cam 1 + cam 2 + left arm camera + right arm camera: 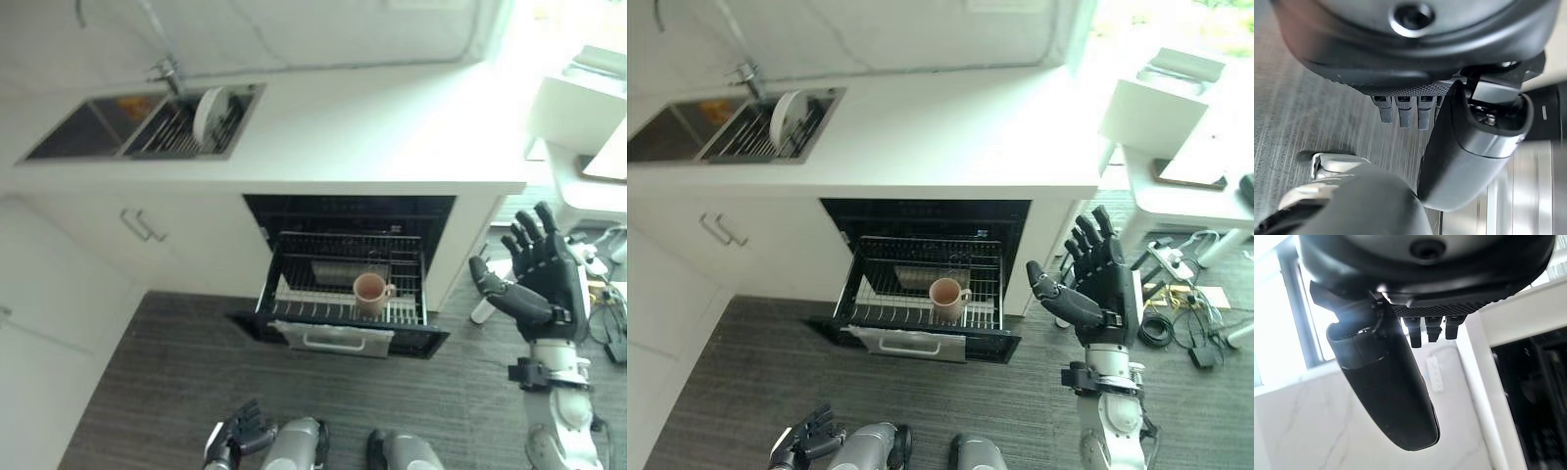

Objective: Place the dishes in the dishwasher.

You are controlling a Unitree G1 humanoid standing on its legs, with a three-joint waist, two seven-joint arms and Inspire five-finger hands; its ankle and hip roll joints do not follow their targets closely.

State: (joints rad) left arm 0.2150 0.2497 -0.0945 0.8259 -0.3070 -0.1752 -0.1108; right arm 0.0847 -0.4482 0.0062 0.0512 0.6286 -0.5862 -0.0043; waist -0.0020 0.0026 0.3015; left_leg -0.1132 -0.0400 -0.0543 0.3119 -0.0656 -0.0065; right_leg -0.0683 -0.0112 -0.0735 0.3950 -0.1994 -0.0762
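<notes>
- Looking down from the head camera, I see the dishwasher under the white counter, its lower rack pulled out over the dark wood-grain floor.
- One pinkish mug stands upright near the front of that rack, its handle pointing to my right.
- A white plate stands on edge in the right basin of the sink, up at the far left of the counter, well apart from the dishwasher. A tap rises behind the sink.
- My right hand is raised beside the right side of the dishwasher opening, fingers straight and spread, thumb out to the side. It has nothing in it and touches nothing.
- My left hand hangs low over the floor at the bottom of the view, fingers loosely bent. It has hold of nothing; its own wrist view shows the fingertips over bare floor.
- White cabinet doors with a bar handle sit left of the dishwasher.
- A white table stands off to my right.
</notes>
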